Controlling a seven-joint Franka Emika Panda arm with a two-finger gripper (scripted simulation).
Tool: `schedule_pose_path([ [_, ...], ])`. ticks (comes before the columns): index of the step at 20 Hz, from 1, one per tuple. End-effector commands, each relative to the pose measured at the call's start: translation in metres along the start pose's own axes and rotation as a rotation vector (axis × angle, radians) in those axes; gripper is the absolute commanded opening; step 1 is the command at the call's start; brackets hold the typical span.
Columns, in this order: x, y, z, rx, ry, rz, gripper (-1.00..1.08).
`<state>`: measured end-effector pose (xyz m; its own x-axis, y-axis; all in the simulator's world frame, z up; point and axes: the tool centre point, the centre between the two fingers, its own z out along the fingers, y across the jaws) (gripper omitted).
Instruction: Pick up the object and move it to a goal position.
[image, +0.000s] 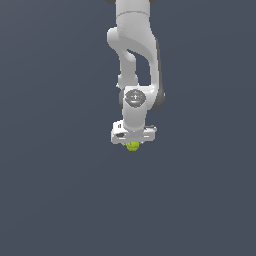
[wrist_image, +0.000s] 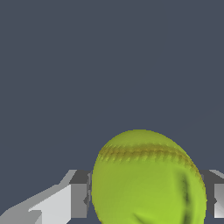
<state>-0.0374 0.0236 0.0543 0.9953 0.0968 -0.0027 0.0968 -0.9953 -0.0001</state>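
The white jointed robot arm (image: 134, 70) hangs straight down over a plain dark grey-blue surface (image: 55, 190), ending in a broad white gripper (image: 133, 144) with short grey fingers (wrist_image: 79, 194). Directly under the gripper's body, a small round yellow-green ball (image: 133, 146) peeks out, much narrower than the gripper above it.

In the wrist view the ball (wrist_image: 146, 179) fills the space between the two fingers. A faint darker stitched line curves across its upper part, and a dim green smear marks one side. One grey finger stands flush against the ball's flank, and the opposite finger (wrist_image: 214, 192) sits against its other flank, partly hidden behind the ball's curve. The jaws are parted only as wide as the ball itself, closed upon it and gripping it at its widest part.

In the exterior view, only the lower half of the ball shows below the gripper; whether it touches the surface cannot be told.
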Motion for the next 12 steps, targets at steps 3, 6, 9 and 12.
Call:
schedule_pose_path([
  [3, -0.004, -0.008, -0.021, 0.0, 0.002, 0.0, -1.0],
  [6, -0.009, -0.015, -0.04, 0.0, 0.002, 0.0, -1.0],
  [9, -0.014, -0.025, -0.064, -0.001, 0.003, -0.001, -1.0],
  [12, -0.021, -0.035, -0.092, -0.001, 0.003, -0.001, -1.0],
])
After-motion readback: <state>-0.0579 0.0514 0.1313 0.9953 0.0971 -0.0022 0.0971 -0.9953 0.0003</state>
